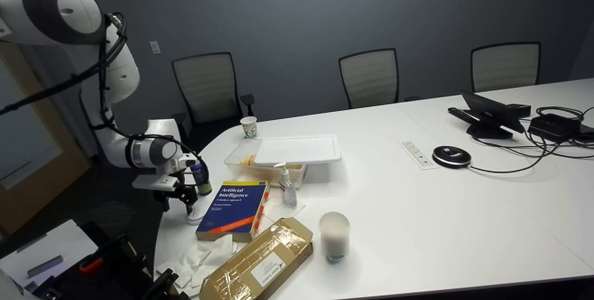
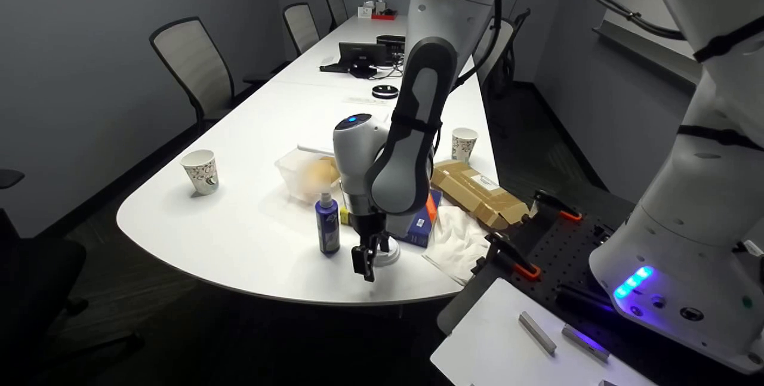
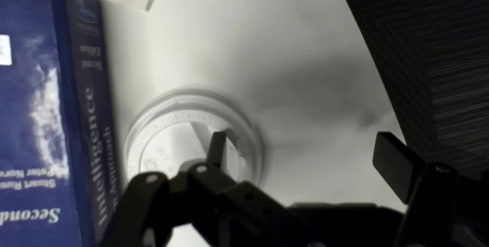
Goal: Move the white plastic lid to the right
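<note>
A flat rectangular white plastic lid (image 1: pixel 299 149) rests on a clear plastic container (image 1: pixel 299 180); in an exterior view only its edge (image 2: pixel 313 149) shows beside the arm. A small round white plastic lid (image 3: pixel 172 144) lies on the table beside the blue book (image 3: pixel 30 105); it also shows in both exterior views (image 1: pixel 197 214) (image 2: pixel 389 253). My gripper (image 3: pixel 305 149) is open and empty, low over the table's rounded end (image 1: pixel 177 205) (image 2: pixel 374 258). In the wrist view one fingertip overlaps the round lid and the other is near the table edge. Whether the fingertip touches the lid, I cannot tell.
A purple bottle (image 2: pixel 327 225) stands close to the gripper. A pump bottle (image 1: pixel 288 191), cardboard box (image 1: pixel 260 263) and crumpled white paper (image 1: pixel 199 263) lie around the book. Paper cups (image 2: pixel 202 172) (image 2: pixel 464 144) stand farther off. A conference puck (image 1: pixel 451 156) sits down the table.
</note>
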`<state>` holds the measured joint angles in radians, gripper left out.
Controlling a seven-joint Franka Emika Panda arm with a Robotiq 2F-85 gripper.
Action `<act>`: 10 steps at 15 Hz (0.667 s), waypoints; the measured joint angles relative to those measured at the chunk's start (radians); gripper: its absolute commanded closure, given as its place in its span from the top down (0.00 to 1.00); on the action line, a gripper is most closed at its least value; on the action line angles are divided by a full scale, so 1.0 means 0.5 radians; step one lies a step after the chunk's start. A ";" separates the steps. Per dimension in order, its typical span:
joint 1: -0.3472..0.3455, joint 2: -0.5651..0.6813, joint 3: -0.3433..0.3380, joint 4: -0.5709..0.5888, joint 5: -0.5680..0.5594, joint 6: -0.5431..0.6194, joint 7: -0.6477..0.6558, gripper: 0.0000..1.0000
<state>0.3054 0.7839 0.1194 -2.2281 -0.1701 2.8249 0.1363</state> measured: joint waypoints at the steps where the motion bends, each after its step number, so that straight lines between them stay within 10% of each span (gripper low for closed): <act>1: -0.003 0.007 0.006 0.002 0.000 -0.004 0.000 0.97; 10: -0.010 0.041 0.010 0.035 0.000 -0.008 0.000 0.97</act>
<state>0.3005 0.8041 0.1244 -2.2107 -0.1699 2.8208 0.1363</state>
